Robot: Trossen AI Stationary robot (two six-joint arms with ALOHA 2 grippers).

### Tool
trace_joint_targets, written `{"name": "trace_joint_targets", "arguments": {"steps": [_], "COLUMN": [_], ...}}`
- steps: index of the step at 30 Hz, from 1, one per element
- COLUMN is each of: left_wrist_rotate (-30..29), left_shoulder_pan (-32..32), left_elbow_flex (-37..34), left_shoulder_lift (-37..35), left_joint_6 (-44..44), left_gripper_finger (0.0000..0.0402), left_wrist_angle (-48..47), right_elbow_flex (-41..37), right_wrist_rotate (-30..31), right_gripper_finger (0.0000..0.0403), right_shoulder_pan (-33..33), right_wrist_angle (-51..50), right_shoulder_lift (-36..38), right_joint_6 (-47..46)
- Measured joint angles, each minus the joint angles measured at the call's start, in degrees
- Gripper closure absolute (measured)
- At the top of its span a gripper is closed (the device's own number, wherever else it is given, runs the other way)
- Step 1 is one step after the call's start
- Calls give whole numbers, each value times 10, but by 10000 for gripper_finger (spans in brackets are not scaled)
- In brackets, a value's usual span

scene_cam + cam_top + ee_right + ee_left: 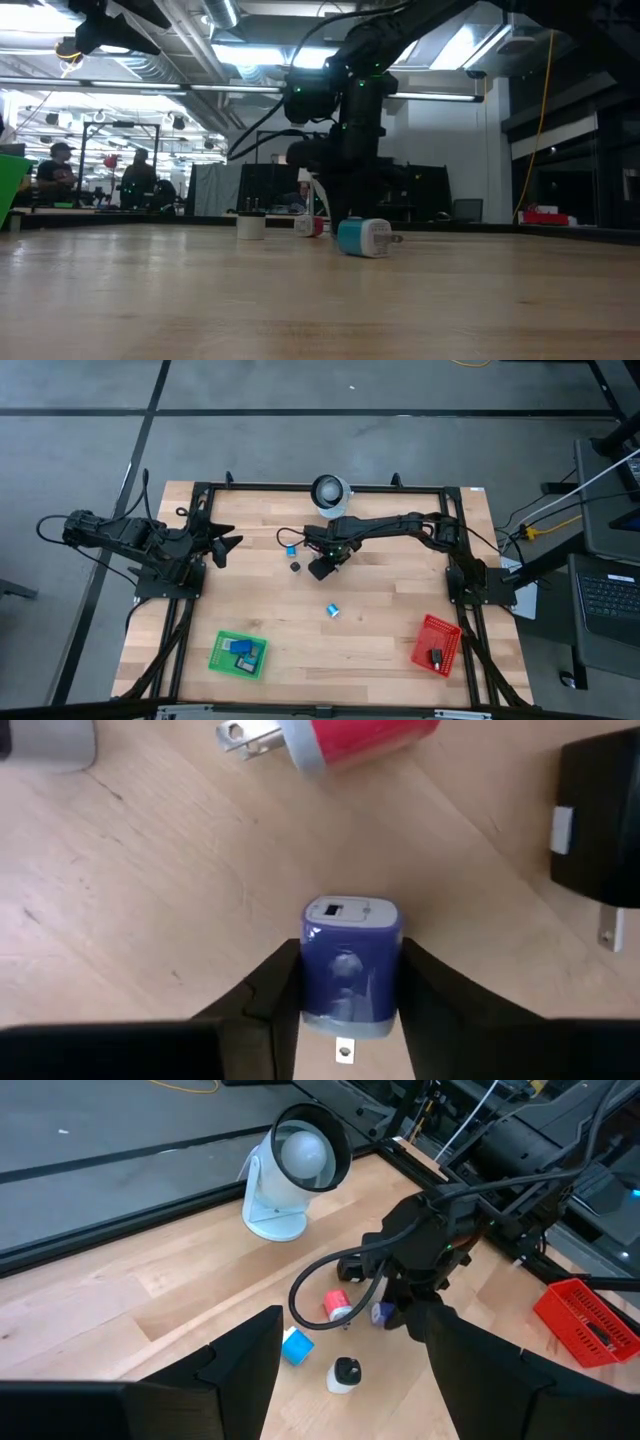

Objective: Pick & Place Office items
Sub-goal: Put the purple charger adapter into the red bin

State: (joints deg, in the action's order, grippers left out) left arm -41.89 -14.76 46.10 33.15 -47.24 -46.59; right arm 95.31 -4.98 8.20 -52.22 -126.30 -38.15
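Small office items lie at the table's middle: a violet-blue plug block (350,955), a red plug (360,740), a black block (600,820), a blue block (297,1346) and a black-and-white piece (345,1373). A light blue plug (332,610) lies on its side nearer the front. My right gripper (322,565) points down and is shut on the violet-blue block. My left gripper (228,545) waits open at the table's left, touching nothing. The green basket (238,654) and the red basket (437,644) each hold some items. My right gripper pinches the violet-blue plug block by its two opposite side faces (312,982) between its two fingers. The fingers come from above, pointing down. The block lies on the wooden table, its socket end (348,910) away from the gripper.
A round white ring-shaped object (330,493) stands at the far edge, just behind the right arm. A black frame (200,490) runs around the tabletop. The baskets sit at the near left and near right corners. Bare wood lies between them.
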Motion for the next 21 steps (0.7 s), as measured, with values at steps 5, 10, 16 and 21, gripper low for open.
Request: {"name": "trace_joint_targets", "arguments": {"steps": [5,10,16,21], "left_wrist_rotate": [0,0,0,0], "left_shoulder_pan": [0,0,0,0], "left_elbow_flex": [0,0,0,0], "left_shoulder_lift": [0,0,0,0], "left_joint_6": [0,0,0,-6], "left_gripper_finger": [162,162,162,162], "left_wrist_angle": [0,0,0,-4], "right_elbow_flex": [0,26,78,92], "right_wrist_rotate": [-48,-105,-148,-143], "right_gripper_finger": [274,274,274,274], "right_shoulder_pan": [2,8,19,18], "right_wrist_angle": [65,240,456,548], "right_shoulder_lift": [11,35,63,125], "right_joint_6": [-8,-51,-64,-25]}}
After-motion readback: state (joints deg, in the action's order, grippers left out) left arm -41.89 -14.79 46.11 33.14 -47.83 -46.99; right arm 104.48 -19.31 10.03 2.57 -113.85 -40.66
